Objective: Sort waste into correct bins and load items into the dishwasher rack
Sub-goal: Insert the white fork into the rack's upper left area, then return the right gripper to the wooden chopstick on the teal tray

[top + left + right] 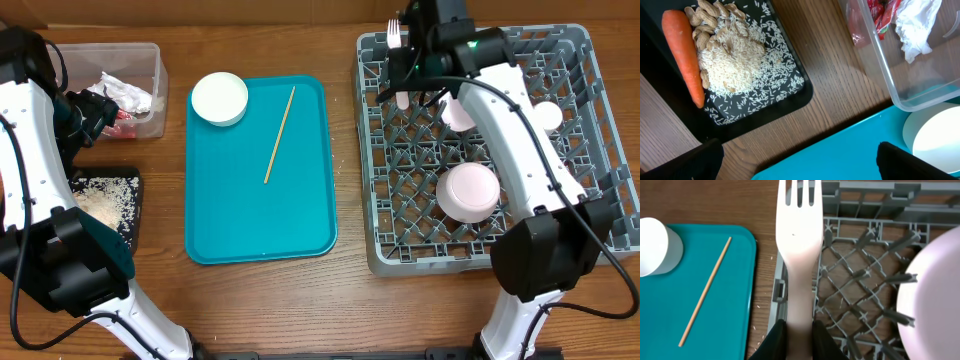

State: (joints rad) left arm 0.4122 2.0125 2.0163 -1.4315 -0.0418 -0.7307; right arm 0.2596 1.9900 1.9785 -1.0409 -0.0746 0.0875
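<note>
My right gripper is shut on the handle of the white plastic fork, holding it over the far left edge of the grey dishwasher rack; the overhead view shows fork and rack. In the rack are a white-pink plate, a bowl and a cup. My left gripper hangs open and empty over the black tray's corner. The black tray holds the carrot and food scraps. The clear tub holds the red wrapper and napkin.
On the teal tray lie a white bowl and a thin wooden stick. Loose grains lie on the wood between teal tray and rack. The right arm stretches across the rack's middle.
</note>
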